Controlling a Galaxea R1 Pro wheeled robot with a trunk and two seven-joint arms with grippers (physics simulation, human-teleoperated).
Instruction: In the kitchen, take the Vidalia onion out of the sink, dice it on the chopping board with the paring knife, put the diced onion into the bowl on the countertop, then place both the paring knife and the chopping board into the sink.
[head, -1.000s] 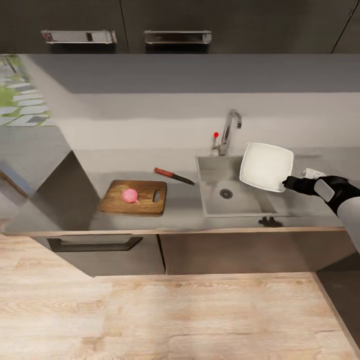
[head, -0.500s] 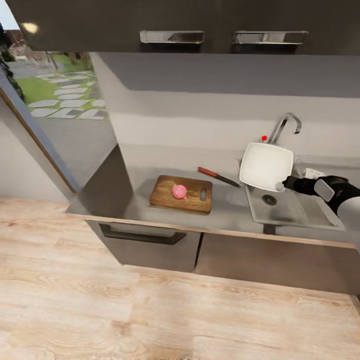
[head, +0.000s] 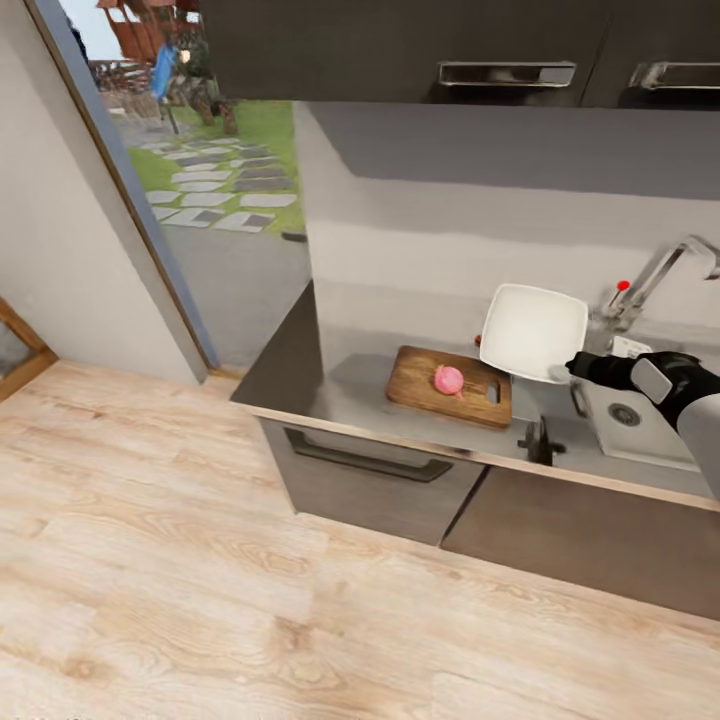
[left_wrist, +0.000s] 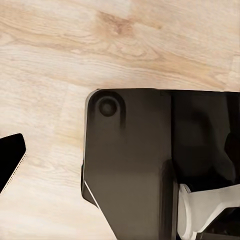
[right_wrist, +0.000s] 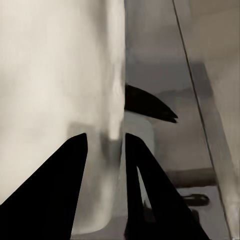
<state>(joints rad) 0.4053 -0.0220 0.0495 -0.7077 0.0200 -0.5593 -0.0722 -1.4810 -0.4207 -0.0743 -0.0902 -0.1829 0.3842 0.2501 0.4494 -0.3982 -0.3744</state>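
My right gripper (head: 572, 368) is shut on the rim of the white bowl (head: 533, 333) and holds it tilted in the air, above the countertop (head: 350, 385) between board and sink. In the right wrist view both dark fingers (right_wrist: 75, 190) clamp the bowl's edge (right_wrist: 114, 100). The pink onion (head: 448, 380) lies whole on the brown chopping board (head: 420, 385). Behind the bowl, only the red handle tip of the paring knife (head: 478, 340) peeks out. The grey sink (head: 650, 430) with its chrome tap (head: 665, 270) is at the far right. One dark fingertip (left_wrist: 10, 160) shows in the left wrist view.
The counter ends left of the board, beside a tall window (head: 190, 190) and a pale wall. Grey cabinets with dark bar handles (head: 365, 462) sit under the counter, dark wall cabinets (head: 400, 50) above. Wooden floor (head: 200, 560) spreads in front; the robot's dark base (left_wrist: 135, 165) stands on it.
The whole head view has shifted: the camera has swung left, so counter, board and sink slid to the right. The bowl stays in my right gripper at the same place in the view.
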